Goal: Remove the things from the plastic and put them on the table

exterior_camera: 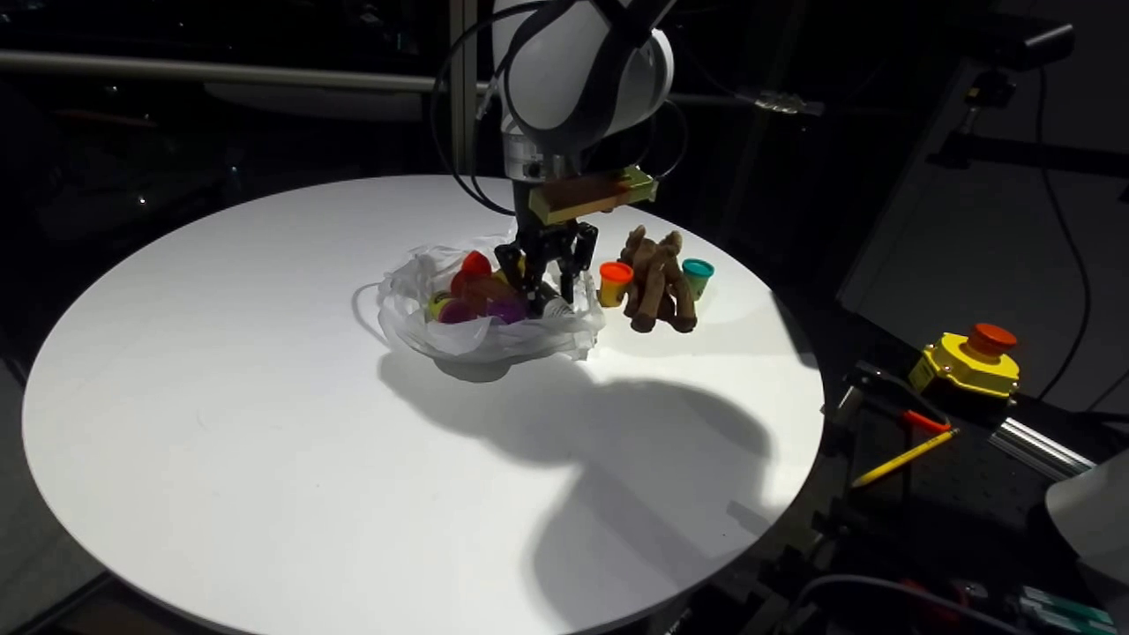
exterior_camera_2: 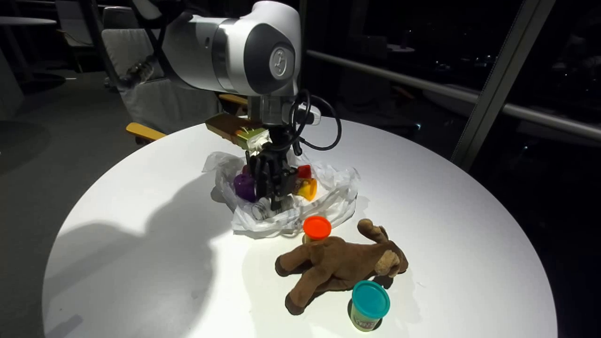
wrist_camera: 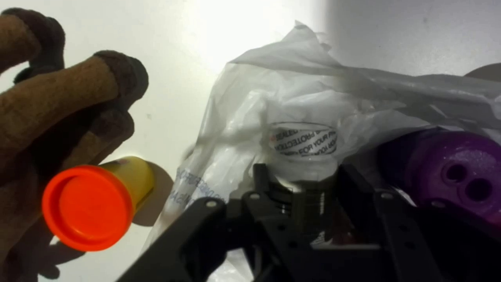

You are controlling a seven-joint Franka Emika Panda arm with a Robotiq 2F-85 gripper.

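A crumpled white plastic bag [exterior_camera: 476, 344] lies open on the round white table [exterior_camera: 291, 441]; it shows in an exterior view [exterior_camera_2: 263, 226] and the wrist view [wrist_camera: 231, 117]. Inside are a bottle with a printed seal [wrist_camera: 303, 143], a purple toy [wrist_camera: 458, 168], a red item [exterior_camera_2: 304, 171], a yellow tub [exterior_camera_2: 307, 188] and a pink-ended tub [exterior_camera: 454, 310]. My gripper [wrist_camera: 303, 172] points down into the bag [exterior_camera: 551, 302], closed on the bottle, with one finger on each side. The right finger is against the bottle. The bottle's lower part is hidden by the gripper.
A brown plush animal [exterior_camera_2: 347, 263] lies beside the bag, between an orange-lidded tub [exterior_camera_2: 317, 227] and a teal-lidded tub [exterior_camera_2: 370, 300]. The orange-lidded tub stands close to the bag's edge. A yellow emergency stop [exterior_camera: 970, 362] sits off the table.
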